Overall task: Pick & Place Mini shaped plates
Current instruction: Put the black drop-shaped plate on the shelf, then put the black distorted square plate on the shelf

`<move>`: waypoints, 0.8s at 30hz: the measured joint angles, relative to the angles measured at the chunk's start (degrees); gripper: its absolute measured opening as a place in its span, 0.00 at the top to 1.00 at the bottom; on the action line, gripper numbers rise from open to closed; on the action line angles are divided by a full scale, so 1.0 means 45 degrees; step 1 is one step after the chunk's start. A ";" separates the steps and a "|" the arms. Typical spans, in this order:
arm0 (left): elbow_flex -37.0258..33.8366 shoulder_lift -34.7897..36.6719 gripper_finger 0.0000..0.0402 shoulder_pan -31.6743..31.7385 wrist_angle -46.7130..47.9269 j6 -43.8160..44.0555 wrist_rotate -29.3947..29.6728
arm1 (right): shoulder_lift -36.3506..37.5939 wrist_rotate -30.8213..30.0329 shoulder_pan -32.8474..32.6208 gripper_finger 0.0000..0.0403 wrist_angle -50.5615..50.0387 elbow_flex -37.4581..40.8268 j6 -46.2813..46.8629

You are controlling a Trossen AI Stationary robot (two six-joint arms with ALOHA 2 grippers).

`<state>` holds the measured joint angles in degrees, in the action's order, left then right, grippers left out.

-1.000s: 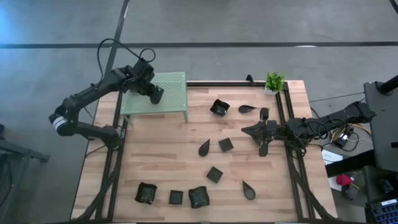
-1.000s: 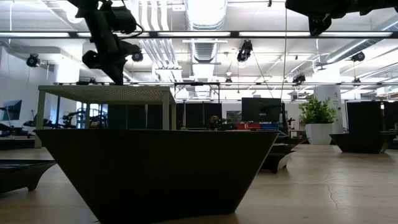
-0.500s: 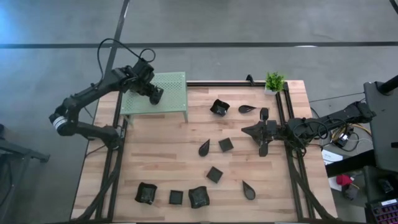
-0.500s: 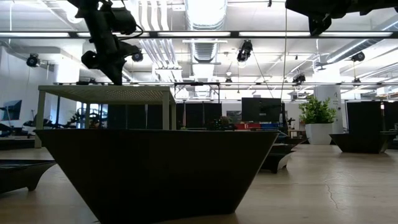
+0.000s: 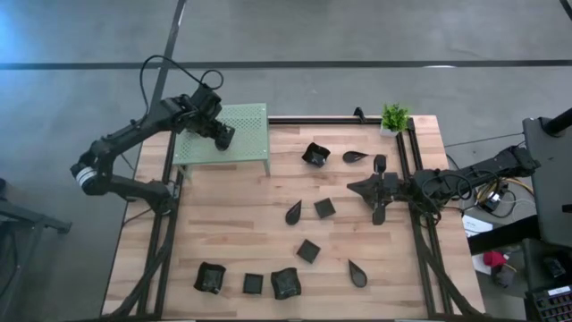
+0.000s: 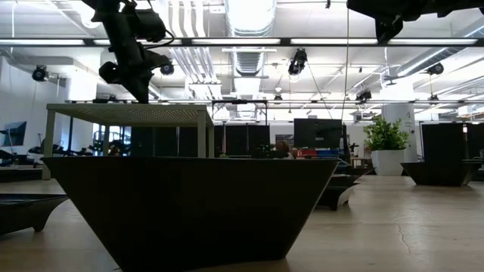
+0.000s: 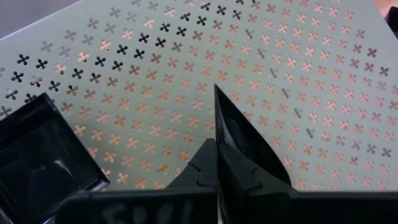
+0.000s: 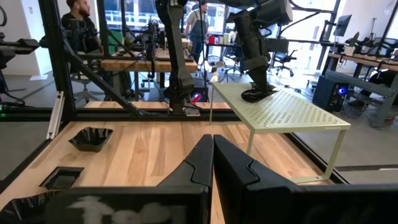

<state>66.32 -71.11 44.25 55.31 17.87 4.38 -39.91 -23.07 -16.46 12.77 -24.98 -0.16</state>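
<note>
Left arm reaches from the table's left side up over the green stand [image 5: 225, 134], elbow bent, wrist angled down. Left gripper [image 5: 223, 137] sits low over the stand's perforated top, fingers [image 7: 205, 168] pinched together on a thin black plate [image 7: 239, 134] that stands on edge against the surface. Another square plate [image 7: 40, 152] rests flat on the stand just beside it.

Right arm lies stretched in from the table's right edge, held high and level. Right gripper [image 5: 357, 188] points toward the table's middle, fingers [image 8: 208, 158] closed with nothing between them.

Remaining small black plates are scattered on the wooden table [image 5: 241, 233]: two near the far edge [image 5: 315, 154], a pair mid-table [image 5: 323, 207], one nearer the front [image 5: 308, 251], a row of three along the near edge [image 5: 253, 283], one teardrop [image 5: 357, 274] to their right.

Potted plant [image 5: 394, 117] at the far right corner
</note>
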 joint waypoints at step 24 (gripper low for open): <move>0.1169 0.1915 0.77 -0.1341 -0.0134 -0.1717 0.0719 | 0.0016 -0.0009 0.0290 0.98 0.1329 -0.0027 -0.0291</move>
<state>71.58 -62.50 38.21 54.70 10.14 7.62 -39.83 -23.11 -15.15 18.75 -25.10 -1.48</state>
